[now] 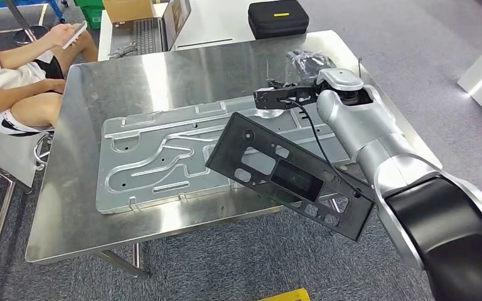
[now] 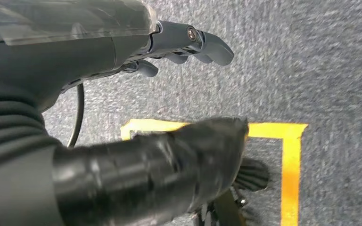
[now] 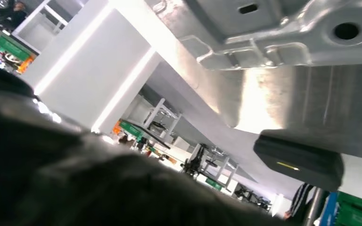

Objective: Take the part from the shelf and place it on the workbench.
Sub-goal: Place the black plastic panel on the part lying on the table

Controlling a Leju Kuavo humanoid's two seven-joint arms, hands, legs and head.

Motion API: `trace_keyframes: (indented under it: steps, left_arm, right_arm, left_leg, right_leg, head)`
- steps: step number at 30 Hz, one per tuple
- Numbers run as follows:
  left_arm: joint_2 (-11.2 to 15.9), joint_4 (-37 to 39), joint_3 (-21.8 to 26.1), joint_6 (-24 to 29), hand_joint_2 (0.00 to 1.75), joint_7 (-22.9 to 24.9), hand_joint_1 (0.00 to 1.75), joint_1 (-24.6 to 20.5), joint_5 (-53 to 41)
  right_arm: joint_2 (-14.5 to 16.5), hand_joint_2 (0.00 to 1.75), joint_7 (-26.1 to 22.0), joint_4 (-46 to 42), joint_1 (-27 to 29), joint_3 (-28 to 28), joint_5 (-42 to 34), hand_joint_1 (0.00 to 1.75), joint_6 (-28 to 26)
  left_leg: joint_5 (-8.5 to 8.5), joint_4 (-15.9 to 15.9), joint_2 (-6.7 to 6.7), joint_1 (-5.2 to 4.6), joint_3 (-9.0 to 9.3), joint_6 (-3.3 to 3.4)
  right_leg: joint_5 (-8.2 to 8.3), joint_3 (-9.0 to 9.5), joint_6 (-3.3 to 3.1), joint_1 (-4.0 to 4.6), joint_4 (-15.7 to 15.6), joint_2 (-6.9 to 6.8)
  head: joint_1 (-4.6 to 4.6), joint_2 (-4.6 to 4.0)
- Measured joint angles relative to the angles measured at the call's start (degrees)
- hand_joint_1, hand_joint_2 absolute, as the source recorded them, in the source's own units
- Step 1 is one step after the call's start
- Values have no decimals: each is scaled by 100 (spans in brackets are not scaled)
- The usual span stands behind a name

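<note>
Right arm [image 1: 376, 144] is reaching out over the workbench [image 1: 75, 213], with the black panel [image 1: 289, 175] hanging under its forearm. The panel is sitting tilted, upper corner over the stamped metal plate [image 1: 157, 163], lower corner sticking out past the bench's near edge. Can't tell if it's resting on the plate or still in the air.

Right hand [image 1: 282, 97] is out past the panel's far corner, fingers looking stretched flat over the bare bench top beyond the plate. No view is showing fingers wrapped on the panel, and the hand is open and clear of it, so it isn't carrying it. Right wrist view is mostly dark blur plus the plate's underside-looking ribs, no help.

Left hand [image 2: 184, 44] is hanging down over carpet and yellow floor tape [image 2: 290, 155], fingers slightly curled and apart, holding nothing.

Handling call on the panel: thin moulded plastic with lots of cutouts, so likely light and fairly stiff but will flex along its length. Smooth faces, probably slippery in a flat pinch. Best hold looks like an edge or through one of the window cutouts. With that much overhang it could tip off the bench if left where it is; it wants sliding further in first.

Person [image 1: 12, 75] is sitting off the bench's far left corner, looking at a phone. Black case [image 1: 278, 17] is on the table behind.
</note>
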Motion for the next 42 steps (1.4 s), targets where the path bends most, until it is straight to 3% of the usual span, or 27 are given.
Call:
trace_keyframes:
  steps: [2, 3, 5, 7, 8, 12, 14, 16, 17, 18, 19, 21, 23, 26, 28, 31, 32, 33, 34, 37, 39, 42]
  left_arm:
    - [0, 0, 0, 3, 0, -11, 0, -4, 4]
    - [0, 0, 1, 4, 0, -13, 0, -3, 4]
    - [-1, 0, 1, 7, 0, -14, 0, 1, 8]
    - [-2, 0, 1, 8, 0, -14, 0, 1, 12]
    - [-2, 0, 1, 8, 0, -14, 0, -3, 14]
    - [-6, 0, 1, 4, 0, -15, 0, -5, 21]
    - [-14, 0, 1, -3, 0, -13, 0, 4, 29]
    - [-18, 0, 1, -11, 0, -13, 0, 6, 37]
    - [-17, 0, 1, -17, 0, -13, 0, 7, 38]
    - [-17, 0, 1, -24, 0, -13, 0, 8, 38]
    - [-17, 0, 1, -29, 0, -13, 0, 10, 39]
    - [-17, 0, 1, -35, 0, -12, 0, 14, 39]
    - [-16, 0, 1, -37, 0, -13, 0, 11, 39]
    - [-15, 0, 1, -38, 0, -14, 0, 6, 38]
    - [-17, 0, 1, -44, 0, -14, 0, 9, 38]
    - [-20, 0, 1, -61, 0, -14, 0, 4, 42]
    - [-20, 0, 1, -66, 0, -14, 0, 4, 43]
    - [-20, 0, 1, -69, 0, -14, 0, 6, 45]
    - [-20, 0, 1, -72, 0, -14, 0, 9, 46]
    - [-20, 0, 1, -81, 0, -14, 0, 11, 49]
    - [-20, 0, 1, -85, 0, -14, 0, 4, 52]
    - [-21, 0, 1, -90, 0, -14, 0, -5, 54]
  right_arm:
    - [-15, 0, 0, 1, 55, -4, 16, 0, 6]
    - [-23, 0, 0, 2, 77, -6, 22, 0, 10]
    - [-34, 0, 0, 2, 84, -25, 33, 0, 14]
    - [-39, 0, 0, 1, 66, -58, 40, 0, 13]
    - [-41, 0, 0, 1, 59, -73, 40, 0, 14]
    - [-52, 0, -5, -6, 39, -97, 42, 0, 32]
    - [-59, 0, -16, -13, 11, -111, 49, 0, 49]
    - [-62, 0, -33, -14, -3, -116, 55, 0, 68]
    - [-63, 0, -43, -14, -1, -116, 57, 0, 78]
    - [-64, 0, -51, -14, 0, -117, 57, 0, 87]
    - [-66, 0, -57, -17, 0, -119, 58, 0, 97]
    - [-71, 0, -62, -40, -5, -127, 59, 0, 115]
    - [-85, 0, -66, -66, -19, -133, 60, 0, 129]
    - [-100, 0, -71, -81, -33, -134, 60, 0, 139]
    - [-126, 0, -72, -89, -48, -137, 60, 0, 145]
    - [-165, 0, -75, -95, -54, -138, 60, 0, 166]
    - [-176, 0, -76, -95, -41, -138, 60, 0, 174]
    - [-186, 0, -76, -95, -28, -138, 60, 0, 180]
    - [-191, 44, -76, -95, -23, -138, 61, 0, 183]
    - [-198, 175, -76, -102, -48, -138, 62, 0, 183]
    - [-198, 175, -76, -108, -66, -138, 63, 0, 190]
    - [-198, 175, -74, -118, -82, -138, 72, 0, 216]
  left_leg:
    - [-7, 13, -2, -7, -3, 13]
    - [-15, 27, -7, -8, -3, 14]
    - [-47, 75, -16, -9, -1, -1]
    - [-93, 141, -23, -27, -26, -40]
    - [-107, 164, -25, -36, -42, -61]
    - [-175, 233, -28, -39, -86, -162]
    - [-446, 668, -25, -17, -276, -226]
    - [-792, 1434, -23, 9, -636, -283]
    - [-867, 1705, -23, 20, -772, -300]
    - [-832, 1779, -21, 29, -817, -311]
    - [-690, 1612, -20, 37, -745, -312]
    - [-298, 821, -15, 46, -370, -289]
    - [-106, 226, -17, 26, -82, -238]
    - [-81, 103, -24, 2, -29, -145]
    - [-43, 56, -10, 18, -9, -65]
    - [-27, 37, 2, 19, -7, 5]
    - [-29, 41, -1, 17, -7, 9]
    - [-33, 48, -6, 16, -6, 10]
    - [-40, 59, -10, 15, -4, 7]
    - [-95, 134, -20, 4, -11, -40]
    - [-124, 178, -24, -11, -44, -88]
    - [-155, 199, -27, -12, -66, -168]
  right_leg:
    - [-188, -298, 16, -6, 604, -1]
    - [-118, -314, 17, -8, 622, -3]
    - [273, -29, -3, -7, 10, -7]
    - [525, 301, -46, 15, -689, -8]
    - [556, 375, -68, 26, -859, -6]
    - [575, 404, -181, 12, -966, -6]
    - [599, 424, -233, -13, -1013, -12]
    - [600, 423, -252, -13, -1018, -11]
    - [599, 423, -253, -12, -1017, -12]
    - [598, 425, -252, -13, -1016, -12]
    - [596, 430, -249, -13, -1015, -12]
    - [587, 446, -233, -12, -1012, -10]
    - [583, 443, -183, 2, -1003, -6]
    - [588, 430, -81, -1, -1003, -3]
    - [450, 356, -34, -5, -821, -3]
    - [-86, -105, -7, -7, 211, -6]
    - [-193, -258, -2, -8, 533, -7]
    - [-189, -329, 0, -9, 672, -8]
    - [-78, -295, -5, -9, 589, -10]
    - [455, 224, -52, 5, -513, -13]
    - [538, 395, -87, 30, -895, -10]
    - [553, 401, -162, 23, -941, -7]
  head:
    - [1, 0]
    - [1, 0]
    - [1, 0]
    - [-2, 0]
    - [-3, 0]
    - [-3, 0]
    - [-3, 0]
    - [-5, 0]
    - [-5, 0]
    - [-5, 0]
    - [-5, 0]
    - [-5, 0]
    - [-4, -1]
    - [-3, 0]
    - [-3, 0]
    - [-2, 0]
    - [-2, 0]
    - [-2, 0]
    - [-2, 0]
    - [-2, 0]
    - [-2, 0]
    - [-3, 0]
